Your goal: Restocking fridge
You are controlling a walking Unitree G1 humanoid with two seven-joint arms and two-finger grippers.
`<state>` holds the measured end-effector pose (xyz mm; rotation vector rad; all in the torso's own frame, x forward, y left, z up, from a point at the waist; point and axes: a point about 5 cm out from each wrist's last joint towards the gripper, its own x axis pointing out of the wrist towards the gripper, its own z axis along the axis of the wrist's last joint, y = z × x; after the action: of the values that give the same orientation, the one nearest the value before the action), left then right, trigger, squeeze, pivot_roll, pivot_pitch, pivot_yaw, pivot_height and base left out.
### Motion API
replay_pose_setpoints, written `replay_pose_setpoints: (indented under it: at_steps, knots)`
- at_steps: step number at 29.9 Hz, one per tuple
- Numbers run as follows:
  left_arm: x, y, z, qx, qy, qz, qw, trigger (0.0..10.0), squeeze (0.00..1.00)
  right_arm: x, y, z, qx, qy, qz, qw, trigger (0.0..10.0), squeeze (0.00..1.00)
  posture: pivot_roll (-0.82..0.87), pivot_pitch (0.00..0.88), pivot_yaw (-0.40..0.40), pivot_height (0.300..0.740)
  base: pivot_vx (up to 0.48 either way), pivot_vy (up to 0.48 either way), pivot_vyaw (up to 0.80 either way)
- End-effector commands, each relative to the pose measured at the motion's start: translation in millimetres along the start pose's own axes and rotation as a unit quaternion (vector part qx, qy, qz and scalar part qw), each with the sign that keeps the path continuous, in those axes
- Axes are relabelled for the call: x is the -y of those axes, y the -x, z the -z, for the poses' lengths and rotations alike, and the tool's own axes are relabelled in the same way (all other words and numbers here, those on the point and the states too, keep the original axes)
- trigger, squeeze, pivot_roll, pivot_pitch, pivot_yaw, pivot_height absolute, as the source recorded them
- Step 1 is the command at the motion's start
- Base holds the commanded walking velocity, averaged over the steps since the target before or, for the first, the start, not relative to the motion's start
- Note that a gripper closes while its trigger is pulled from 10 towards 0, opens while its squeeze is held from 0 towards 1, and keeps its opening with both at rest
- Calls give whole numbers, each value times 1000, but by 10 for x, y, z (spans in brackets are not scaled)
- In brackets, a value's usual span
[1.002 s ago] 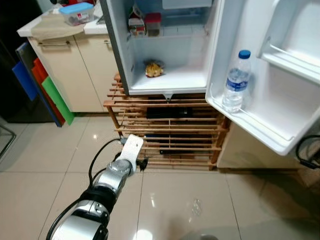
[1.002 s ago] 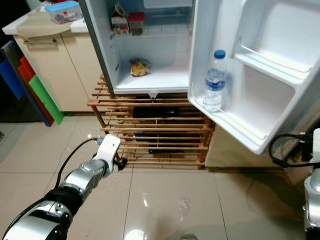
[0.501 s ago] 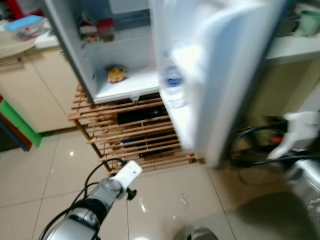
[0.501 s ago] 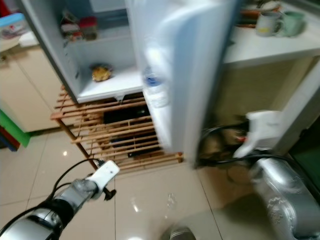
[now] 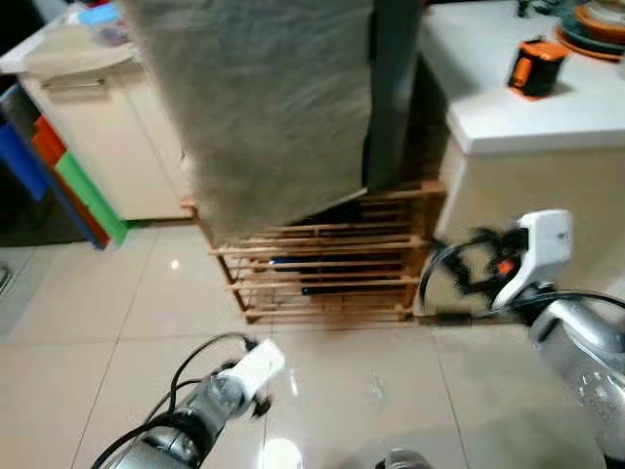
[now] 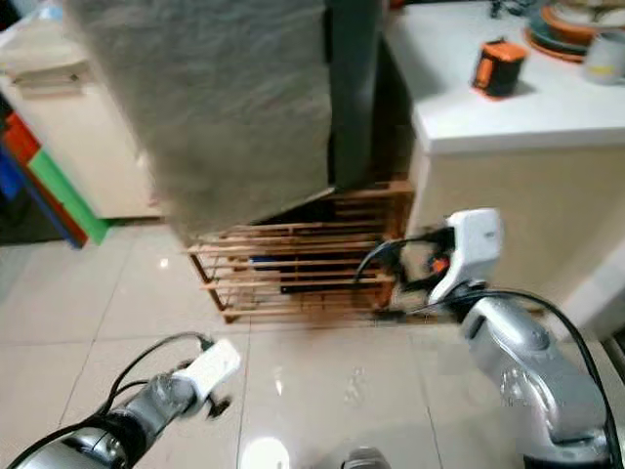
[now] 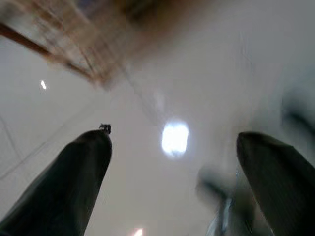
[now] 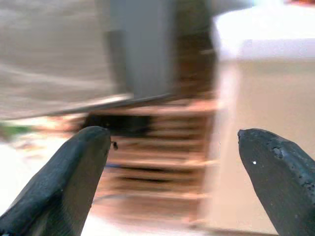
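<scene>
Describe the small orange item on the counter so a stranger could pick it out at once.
Start at the white counter to the right of the grey fridge door and the wooden slatted rack beneath it. Near the counter's front stands the orange and black item. Its bright orange sets it apart from the stacked dishes behind it.

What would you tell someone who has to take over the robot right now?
Left gripper: open, holding nothing, low over the tiled floor.
Right gripper: open, holding nothing, raised toward the wooden rack under the fridge.
Fridge door: swung most of the way shut but still ajar, its grey front facing the robot, though the picture is blurred.
Done: the door is most of the way closed.
Left: get it fully shut. An orange-and-black item sits on the white counter to the right; I cannot tell what it is.
</scene>
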<state>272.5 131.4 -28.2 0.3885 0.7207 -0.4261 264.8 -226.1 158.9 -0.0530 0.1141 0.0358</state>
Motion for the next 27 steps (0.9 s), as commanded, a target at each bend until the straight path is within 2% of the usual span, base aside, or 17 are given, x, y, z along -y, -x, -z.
replay_pose_setpoints:
  at_steps: [1,2,3,4,5,6,7,8,10,11,13,14,16,20,27]
  knots:
    - [-239,26,-313,82,52,-43,994,10000,0,-50,-9,-20,23,6,13,1000,10000,0,-268,39,100,740,0,0,0]
    - [-239,26,-313,82,52,-43,994,10000,0,-50,-9,-20,23,6,13,1000,10000,0,-268,39,100,740,0,0,0]
    - [-362,87,-598,155,85,-64,982,10000,0,-97,-19,9,26,4,14,1000,10000,0,-248,34,91,740,0,0,0]
    - [-454,204,-935,238,120,-76,961,10000,0,-171,-28,59,27,-5,9,1000,10000,0,-241,34,91,740,0,0,0]
    - [-518,319,-1150,293,142,-82,942,10000,0,-224,-33,94,28,-10,4,1000,10000,0,-241,34,91,740,0,0,0]
    - [-518,319,-1150,293,142,-82,942,10000,0,-224,-33,94,28,-10,4,1000,10000,0,-241,34,91,740,0,0,0]
    - [-556,582,-1529,387,125,-101,908,10000,0,-341,-52,173,28,-9,-7,1000,10000,0,-225,31,86,740,0,0,0]
    - [-556,582,-1529,387,125,-101,908,10000,0,-341,-52,173,28,-9,-7,1000,10000,0,-225,31,86,740,0,0,0]
    - [-573,715,-1689,425,105,-121,891,10000,0,-395,-74,225,30,-4,-9,999,10000,0,-220,26,87,740,0,0,0]
    - [-573,715,-1689,425,105,-121,891,10000,0,-395,-74,225,30,-4,-9,999,10000,0,-220,26,87,740,0,0,0]
    - [-666,790,-1768,435,115,-154,880,10000,0,-404,-93,263,31,-1,-8,999,10000,0,-214,20,89,740,429,0,0]
    - [-666,790,-1768,435,115,-154,880,10000,0,-404,-93,263,31,-1,-8,999,10000,0,-214,20,89,740,435,0,0]
    - [-761,832,-1751,426,138,-178,876,10000,0,-399,-117,274,35,1,-5,999,10000,0,-208,14,93,740,384,171,0]
    - [-824,814,-1639,388,163,-191,887,10000,0,-369,-147,294,41,4,7,999,10000,0,-204,6,96,740,290,383,0]
    - [-804,797,-1638,377,159,-189,893,10000,0,-373,-151,333,47,5,13,999,10000,0,-206,1,100,740,275,394,0]
